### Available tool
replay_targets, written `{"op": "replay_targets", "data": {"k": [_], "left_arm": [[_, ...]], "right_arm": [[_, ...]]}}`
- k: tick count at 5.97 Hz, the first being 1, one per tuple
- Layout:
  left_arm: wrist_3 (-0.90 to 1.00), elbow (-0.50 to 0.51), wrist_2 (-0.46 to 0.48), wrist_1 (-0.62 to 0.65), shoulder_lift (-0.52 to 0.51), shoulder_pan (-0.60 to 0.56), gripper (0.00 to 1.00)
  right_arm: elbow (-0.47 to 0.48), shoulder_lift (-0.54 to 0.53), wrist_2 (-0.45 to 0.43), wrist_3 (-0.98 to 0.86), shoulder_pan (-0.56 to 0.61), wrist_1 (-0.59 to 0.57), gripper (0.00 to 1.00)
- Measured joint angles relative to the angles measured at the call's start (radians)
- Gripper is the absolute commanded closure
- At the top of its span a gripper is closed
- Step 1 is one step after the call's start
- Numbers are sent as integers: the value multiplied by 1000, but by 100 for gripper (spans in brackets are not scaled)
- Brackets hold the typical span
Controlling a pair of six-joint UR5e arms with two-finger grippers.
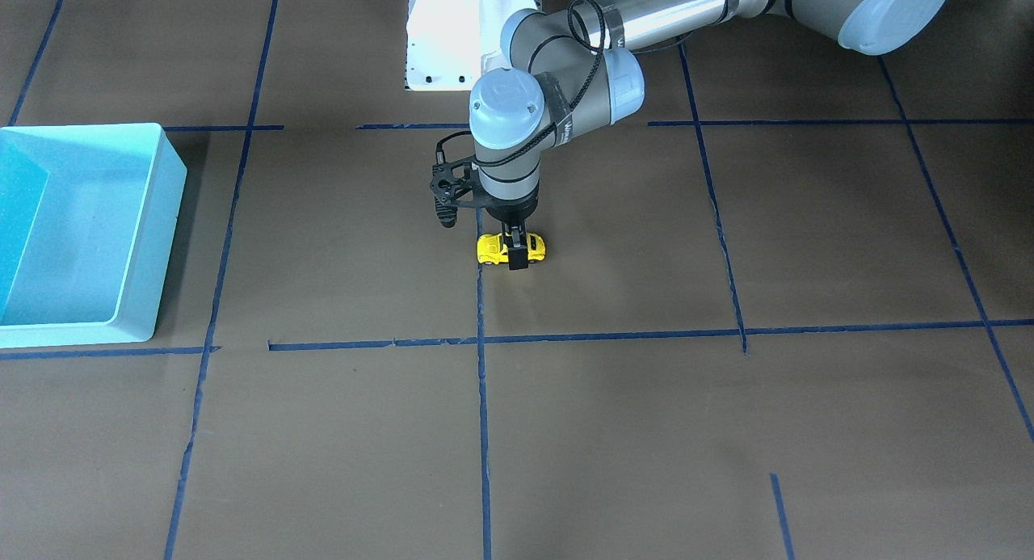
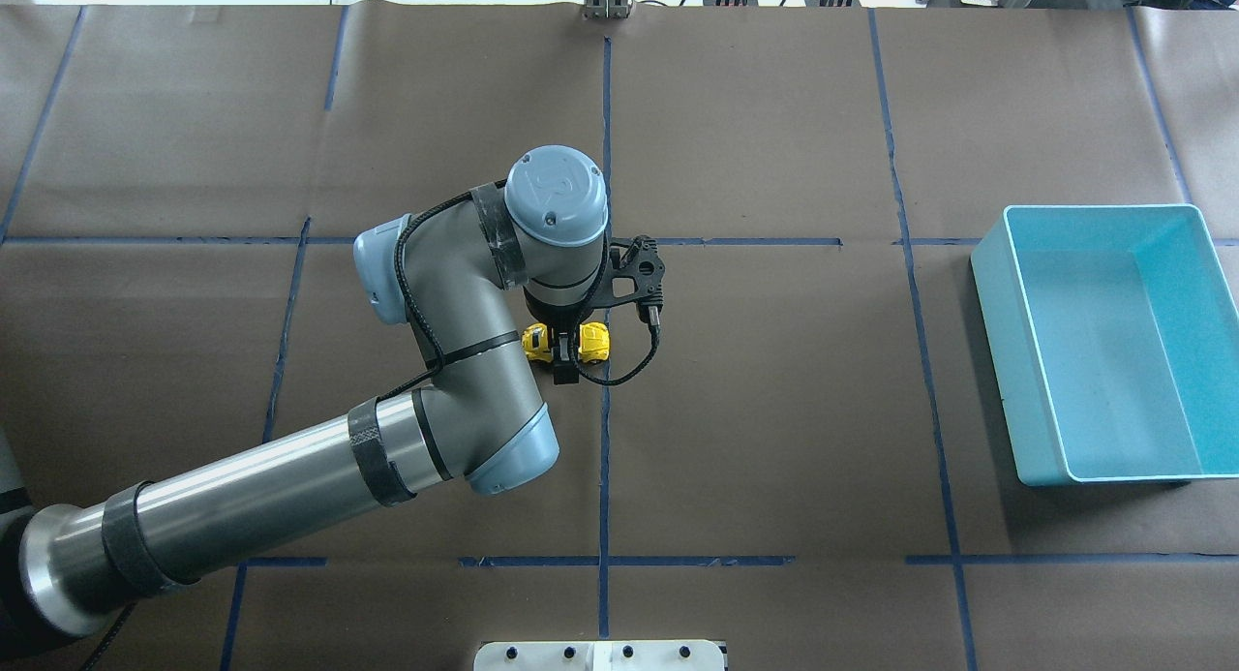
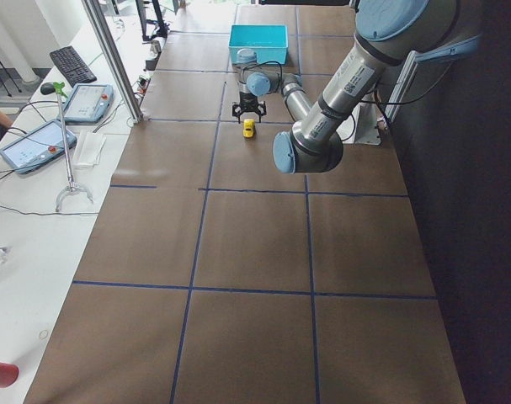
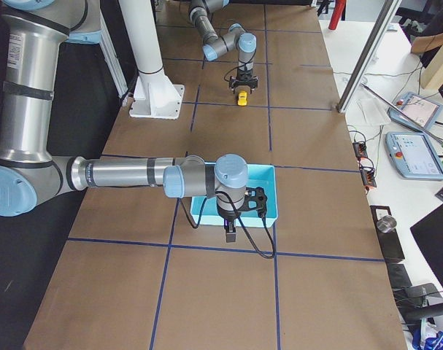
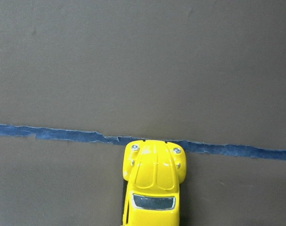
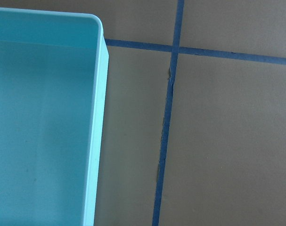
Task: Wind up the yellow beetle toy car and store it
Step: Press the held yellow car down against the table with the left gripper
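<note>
Left gripper (image 1: 515, 249) is down at table centre, pointing straight down, with its fingers straddling the yellow beetle toy car (image 1: 489, 249) across the middle. Jaws are wide open, not gripping the car. The near finger is not touching the car body; the far one is hidden behind the wrist. The car looks to be wheels-down on the brown paper table (image 1: 646, 431), though contact under the wheels can't be confirmed from here.

Car position: right at a blue tape line (image 5: 62, 134). In the left wrist camera its nose and both headlights just reach that line, with the windscreen at the bottom edge of the view. No fingers show in that view.

Teal bin (image 2: 1016, 361) sits on the robot's right side of the table, well apart from the car, with nothing visible inside.

Right gripper (image 4: 230, 232) shows only in the right-end camera, hanging near the bin's edge. Can't tell whether its jaws are wide or narrow. Its wrist camera looks at one bin corner and a tape crossing beside it.

White base plate (image 1: 440, 51) sits at the robot's edge of the table.
</note>
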Motion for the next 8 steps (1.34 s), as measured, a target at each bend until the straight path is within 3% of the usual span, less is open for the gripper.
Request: {"op": "replay_targets", "data": {"k": [5, 8], "left_arm": [[-3, 45, 0, -24, -15, 19, 6], [-5, 42, -1, -20, -11, 20, 28]], "right_arm": [[0, 0, 0, 0, 0, 0, 0], [0, 0, 0, 0, 0, 0, 0]]}}
